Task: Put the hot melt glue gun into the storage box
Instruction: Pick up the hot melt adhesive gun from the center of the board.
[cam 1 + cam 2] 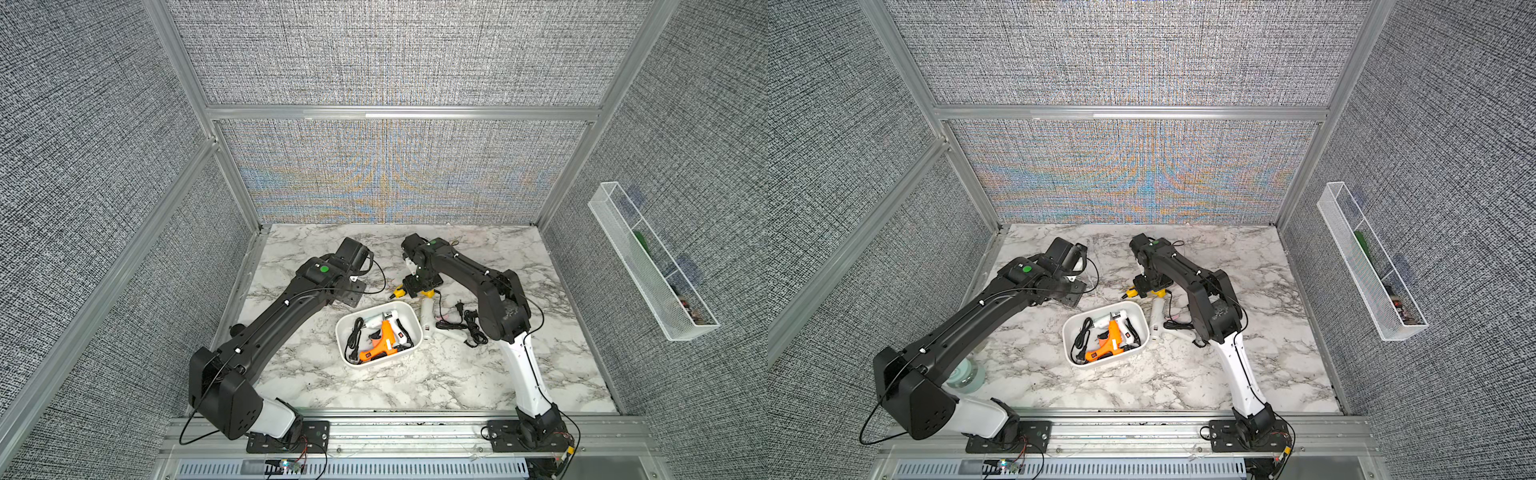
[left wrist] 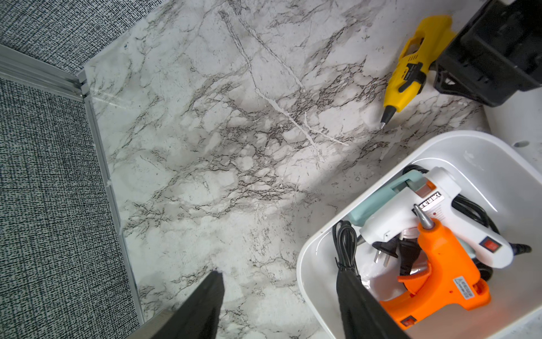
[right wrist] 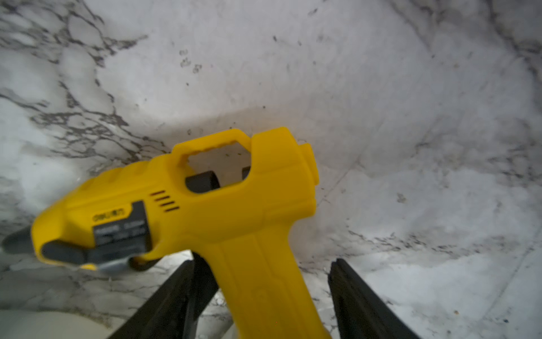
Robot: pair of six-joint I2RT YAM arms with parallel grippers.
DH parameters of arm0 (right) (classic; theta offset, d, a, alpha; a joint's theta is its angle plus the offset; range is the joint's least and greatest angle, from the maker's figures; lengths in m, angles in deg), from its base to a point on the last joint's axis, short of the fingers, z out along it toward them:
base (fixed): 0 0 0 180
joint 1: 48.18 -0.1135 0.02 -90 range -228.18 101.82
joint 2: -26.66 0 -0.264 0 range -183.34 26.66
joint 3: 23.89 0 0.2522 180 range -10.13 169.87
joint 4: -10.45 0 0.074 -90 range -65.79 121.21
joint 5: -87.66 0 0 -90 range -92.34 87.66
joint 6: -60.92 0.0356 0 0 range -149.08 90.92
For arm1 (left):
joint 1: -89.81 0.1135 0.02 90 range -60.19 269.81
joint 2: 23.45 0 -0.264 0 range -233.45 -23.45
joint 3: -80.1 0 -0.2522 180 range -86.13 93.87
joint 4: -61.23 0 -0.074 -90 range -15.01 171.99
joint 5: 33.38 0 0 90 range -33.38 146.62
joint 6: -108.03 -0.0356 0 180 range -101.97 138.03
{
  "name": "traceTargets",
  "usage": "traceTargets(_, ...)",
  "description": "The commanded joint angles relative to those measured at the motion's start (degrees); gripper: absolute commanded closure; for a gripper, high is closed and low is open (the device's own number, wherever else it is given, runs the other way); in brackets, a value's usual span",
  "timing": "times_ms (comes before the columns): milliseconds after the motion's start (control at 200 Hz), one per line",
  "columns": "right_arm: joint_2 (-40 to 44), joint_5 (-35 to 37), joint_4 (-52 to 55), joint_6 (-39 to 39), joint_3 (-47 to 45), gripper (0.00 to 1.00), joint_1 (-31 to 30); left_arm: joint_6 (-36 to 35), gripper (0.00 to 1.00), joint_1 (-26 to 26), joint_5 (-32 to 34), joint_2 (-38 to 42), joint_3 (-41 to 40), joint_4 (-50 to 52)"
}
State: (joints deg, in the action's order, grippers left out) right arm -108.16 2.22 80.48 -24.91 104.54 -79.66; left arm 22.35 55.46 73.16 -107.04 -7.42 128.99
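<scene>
A yellow hot melt glue gun (image 3: pixel 234 205) lies on the marble table behind the storage box (image 1: pixel 376 365), seen also in the left wrist view (image 2: pixel 410 70) and in both top views (image 1: pixel 398 293) (image 1: pixel 1132 292). My right gripper (image 3: pixel 268 259) reaches down over it and straddles its handle. One finger (image 3: pixel 187 281) touches the handle, the other (image 3: pixel 352 287) stands apart from it, so the gripper is open. My left gripper (image 2: pixel 280 274) hangs open and empty beside the white storage box (image 2: pixel 305 264), one finger over its rim.
The box holds an orange glue gun (image 1: pixel 382 343), a white one (image 1: pixel 380 320) and black cords. A white glue gun (image 1: pixel 427 313) and a black cord (image 1: pixel 471 326) lie on the table right of the box. A wire-mesh tray (image 1: pixel 652 266) hangs on the right wall.
</scene>
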Motion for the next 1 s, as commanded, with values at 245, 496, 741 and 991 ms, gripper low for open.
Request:
traceTargets(245,3.0,0.7,1.3,3.8,1.2,0.71,1.5,-0.3,0.33,0.1,1.0,0.6,-0.4,0.2)
traceTargets(496,10.5,3.4,4.2,7.5,14.8,0.78,-0.1,0.3,0.33,0.2,3.1,0.3,-0.1,-0.4)
traceTargets(741,16.5,-0.7,1.0,11.3,19.4,0.81,-8.8,5.9,0.32,2.3,10.0,2.3,-0.2,-2.3)
traceTargets(991,17.9,-4.6,-2.3,14.2,20.2,0.82,-16.4,16.4,0.32,9.1,21.1,11.9,-3.7,-3.2)
